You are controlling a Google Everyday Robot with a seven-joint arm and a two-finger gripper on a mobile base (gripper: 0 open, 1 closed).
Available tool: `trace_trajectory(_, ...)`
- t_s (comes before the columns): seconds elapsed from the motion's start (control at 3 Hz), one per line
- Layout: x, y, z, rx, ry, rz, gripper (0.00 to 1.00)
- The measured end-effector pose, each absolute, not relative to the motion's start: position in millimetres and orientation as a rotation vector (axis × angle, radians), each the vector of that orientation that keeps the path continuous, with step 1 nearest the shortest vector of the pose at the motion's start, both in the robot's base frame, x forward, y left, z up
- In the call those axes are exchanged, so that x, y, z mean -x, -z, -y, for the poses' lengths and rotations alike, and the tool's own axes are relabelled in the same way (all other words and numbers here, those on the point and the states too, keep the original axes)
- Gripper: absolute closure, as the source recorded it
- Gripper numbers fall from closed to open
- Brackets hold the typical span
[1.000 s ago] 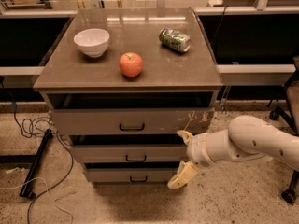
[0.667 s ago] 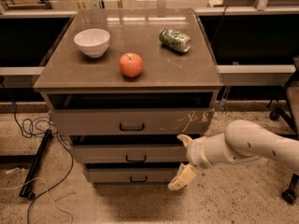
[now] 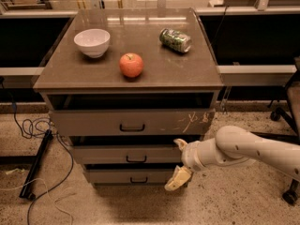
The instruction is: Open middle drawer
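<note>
The middle drawer [image 3: 101, 154] is the plain grey-brown front second from the top, with a small dark bar handle [image 3: 136, 160] at its centre. It stands out a little from the cabinet, with a dark gap above it. My gripper [image 3: 177, 162] is at the drawer's right end, to the right of the handle. It is open: one cream fingertip [image 3: 180, 144] sits at the drawer's top edge, the other finger [image 3: 177, 179] hangs down over the bottom drawer. Nothing is held.
The top drawer [image 3: 131, 122], with white scratch marks, is pulled out slightly. The bottom drawer [image 3: 126, 176] is below. On the cabinet top [image 3: 154, 64] are a white bowl [image 3: 92, 42], a red apple [image 3: 131, 64] and a green can [image 3: 175, 40]. Cables [image 3: 33, 125] lie on the floor left.
The gripper and arm have shifted slightly lower and left along the drawer fronts. The drawers look unchanged.
</note>
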State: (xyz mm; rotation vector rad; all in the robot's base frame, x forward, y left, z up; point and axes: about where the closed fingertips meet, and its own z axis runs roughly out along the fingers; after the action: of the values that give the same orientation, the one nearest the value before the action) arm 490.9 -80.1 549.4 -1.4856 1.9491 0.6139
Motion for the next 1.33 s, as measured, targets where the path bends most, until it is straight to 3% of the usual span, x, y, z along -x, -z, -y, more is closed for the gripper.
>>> trace_trajectory(1.33, -528, -483, 59, 1.494, -0.544, -1.931, 0.0)
